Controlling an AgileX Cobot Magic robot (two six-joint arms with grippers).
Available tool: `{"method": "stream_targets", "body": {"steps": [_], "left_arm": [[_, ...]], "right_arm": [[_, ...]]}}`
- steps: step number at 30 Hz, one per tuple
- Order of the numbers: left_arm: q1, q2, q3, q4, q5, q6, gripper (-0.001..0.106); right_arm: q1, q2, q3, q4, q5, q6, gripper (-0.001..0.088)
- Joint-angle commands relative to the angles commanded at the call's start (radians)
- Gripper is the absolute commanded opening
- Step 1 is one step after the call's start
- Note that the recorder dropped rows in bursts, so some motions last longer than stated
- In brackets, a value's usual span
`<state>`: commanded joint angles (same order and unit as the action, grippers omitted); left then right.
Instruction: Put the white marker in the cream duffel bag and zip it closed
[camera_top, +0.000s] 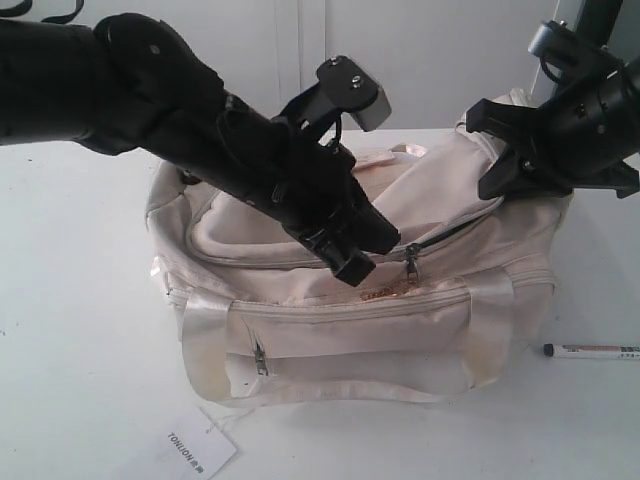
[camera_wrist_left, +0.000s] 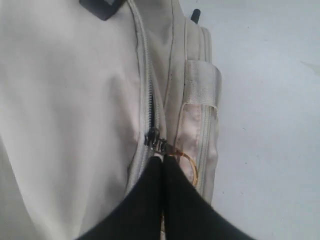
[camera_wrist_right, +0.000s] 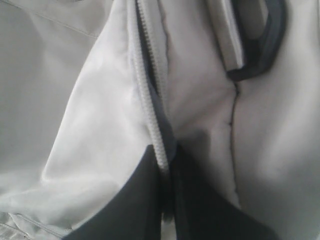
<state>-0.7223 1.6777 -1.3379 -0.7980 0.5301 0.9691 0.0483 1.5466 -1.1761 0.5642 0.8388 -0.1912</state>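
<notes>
White marker (camera_top: 590, 351): thin straight barrel with a black cap and dark print, lying flat on the desk (camera_top: 80, 300) at the lower right of the exterior view. It is sitting outside the bag, apart from the bag's right end.

Cream duffel bag (camera_top: 380, 320): soft, creased fabric body with a rounded top, sitting at the centre of the desk.
- Shiny webbing handles (camera_top: 205, 330) are running down the front.
- A front zip pocket (camera_top: 350, 310) is lying shut.
- A white hang tag (camera_top: 195, 445) is trailing onto the desk at the lower edge.
- The curved top zipper is gaping beyond the slider (camera_wrist_left: 152, 137), with a gold ring (camera_wrist_left: 191, 169) hanging beside it.
- A black end ring (camera_wrist_right: 265, 45) is showing in the right wrist view.

Left pincer (camera_top: 355, 265): it is reaching down over the middle of the bag top with its fingers pressed together. Its tips (camera_wrist_left: 162, 160) are hovering just short of the slider. Nothing is pinched between them.

Right pincer (camera_top: 492, 150): it is clenching the bag's zipper edge (camera_wrist_right: 167, 155) and holding the right end of the top fabric raised.

Surroundings: the matte white desk is offering open room to the left, in front and at the lower right of the bag. Pale wall panels (camera_top: 420, 50) are standing behind it.
</notes>
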Motion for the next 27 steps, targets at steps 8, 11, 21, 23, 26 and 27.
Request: {"method": "stream_targets", "body": {"steps": [8,11,21,23,26,27], "left_arm": [[-0.049,0.008,0.0,0.061,0.014,-0.005,0.022],[-0.099,0.008,0.0,0.181,-0.019,-0.08,0.026],[-0.197,0.011,0.0,0.505,-0.135,-0.32,0.026],[-0.197,0.02,0.0,0.509,-0.156,-0.322,0.026],[-0.197,0.039,0.0,0.519,-0.174,-0.322,0.026],[-0.197,0.048,0.0,0.521,-0.174,-0.322,0.026]], "right_arm": [[0.0,0.0,0.0,0.0,-0.002,0.0,0.0002],[0.0,0.0,0.0,0.0,-0.002,0.0,0.0002],[0.0,0.0,0.0,0.0,-0.002,0.0,0.0002],[0.0,0.0,0.0,0.0,-0.002,-0.004,0.0002],[0.0,0.0,0.0,0.0,-0.002,-0.008,0.0002],[0.0,0.0,0.0,0.0,-0.002,-0.008,0.0002]]}}
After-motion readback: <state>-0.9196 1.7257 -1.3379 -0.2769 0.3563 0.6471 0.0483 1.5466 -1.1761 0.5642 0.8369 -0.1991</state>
